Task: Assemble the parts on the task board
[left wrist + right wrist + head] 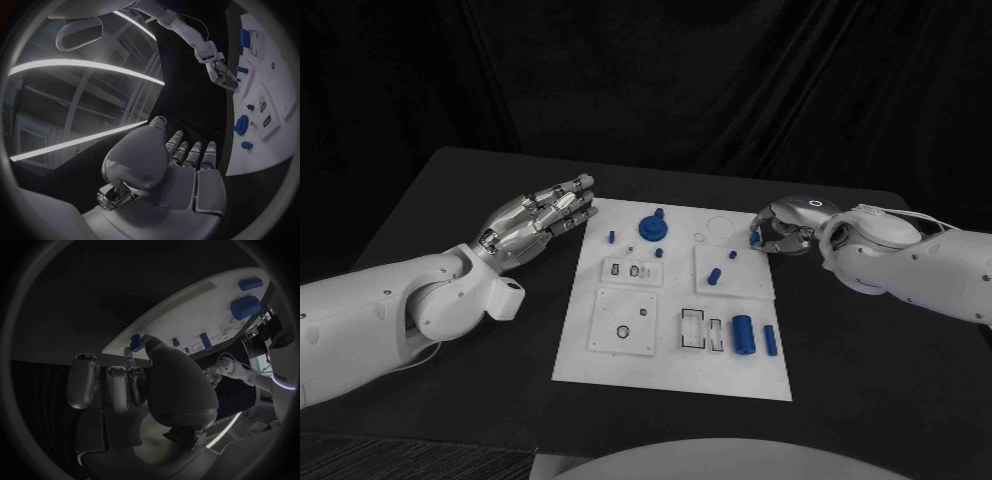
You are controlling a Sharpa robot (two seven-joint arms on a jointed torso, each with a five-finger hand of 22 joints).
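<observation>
The white task board (620, 352) lies in the middle of the table. On it are a round blue knob (652, 226), small blue pegs (714, 276) and two blue cylinders (743, 335) near the front right. My right hand (785, 226) is at the board's far right edge, fingers curled, and pinches a small blue part (756, 238). The right wrist view shows that part (136, 343) at the thumb's tip, over the board's edge. My left hand (538, 220) hovers just left of the board's far corner, fingers stretched out and holding nothing.
Several empty recesses (625, 330) mark the board's left and middle. The black table (459, 190) surrounds the board, with bare room on both sides and in front. A black curtain hangs behind.
</observation>
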